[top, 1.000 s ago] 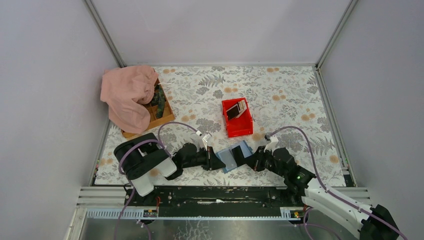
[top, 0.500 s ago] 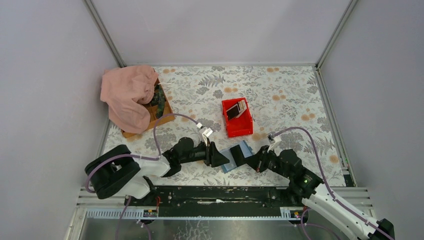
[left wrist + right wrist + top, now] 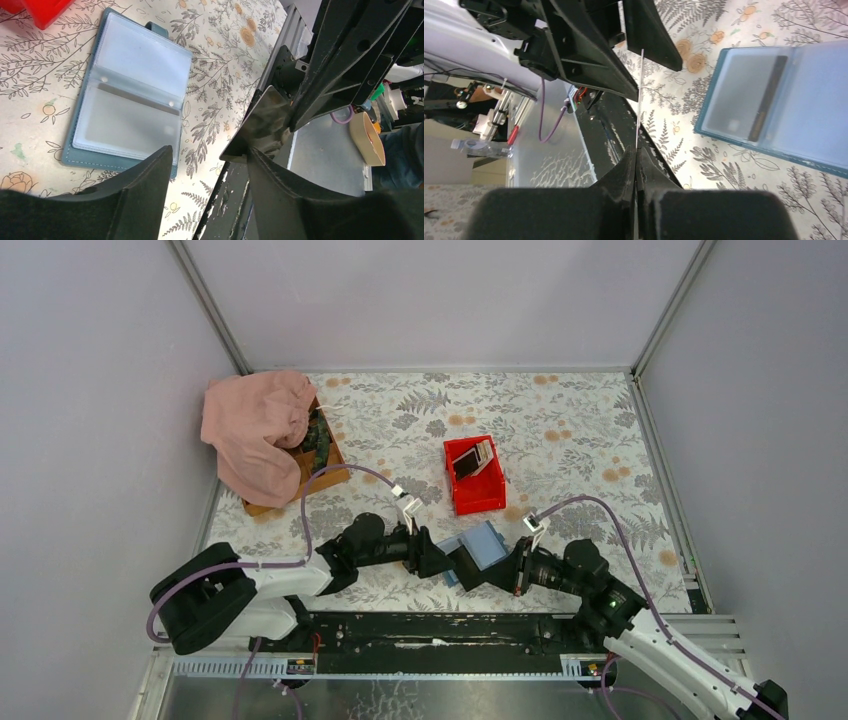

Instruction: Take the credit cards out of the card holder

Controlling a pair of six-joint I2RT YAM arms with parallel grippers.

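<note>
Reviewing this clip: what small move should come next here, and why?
Probably close the left gripper on the card. The right gripper pinches that card by one edge, and the card's free end stands between the left gripper's open fingers, so this looks like a handover. The card holder lies open on the table nearby.

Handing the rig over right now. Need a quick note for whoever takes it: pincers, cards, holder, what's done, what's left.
Left pincer: open, fingers apart around one end of a dark card, not gripping it.
Right pincer: shut on that card, holding it roughly flat off the table.
Card holder: lies open and flat beside both pincers.
Done: several cards stand in the red bin.
Left: the held card probably goes to the bin next. Check the holder's clear sleeves. One shows a dark strip, and I cannot tell whether a card remains.
</note>
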